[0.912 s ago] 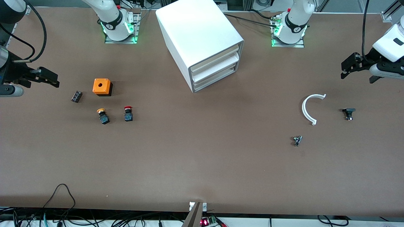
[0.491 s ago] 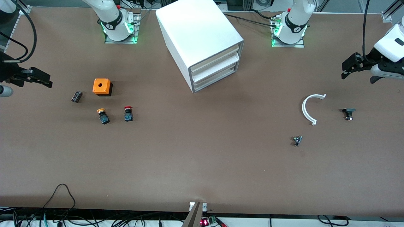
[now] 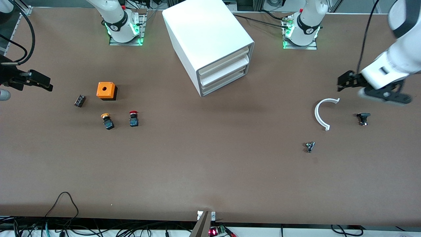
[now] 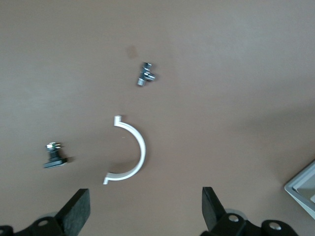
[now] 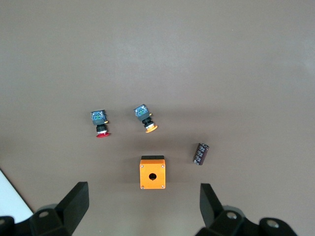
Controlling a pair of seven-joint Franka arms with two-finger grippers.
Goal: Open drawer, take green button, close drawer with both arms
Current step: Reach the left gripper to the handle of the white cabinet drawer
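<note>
The white cabinet (image 3: pixel 210 46) stands between the arm bases, and all three of its drawers are shut. The lowest drawer (image 3: pixel 227 83) sits flush in the grey-edged front. The green-capped button is out of view. My left gripper (image 3: pixel 342 82) is open and empty in the air over bare table beside a white half ring (image 3: pixel 324 113). In the left wrist view its fingers frame the ring (image 4: pixel 133 152) below. My right gripper (image 3: pixel 44 82) is open and empty at the right arm's end of the table. The right wrist view shows this gripper (image 5: pixel 143 204) over the table.
An orange box (image 3: pixel 106 90), a yellow-capped button (image 3: pixel 107 120), a red-capped button (image 3: pixel 133 118) and a small dark cylinder (image 3: pixel 79 100) lie near the right gripper. A black part (image 3: pixel 363 118) and a metal fitting (image 3: pixel 309 146) lie near the half ring.
The left gripper has swung in from the table's end toward the half ring and the cabinet. The right gripper has drawn back slightly toward its end of the table.
</note>
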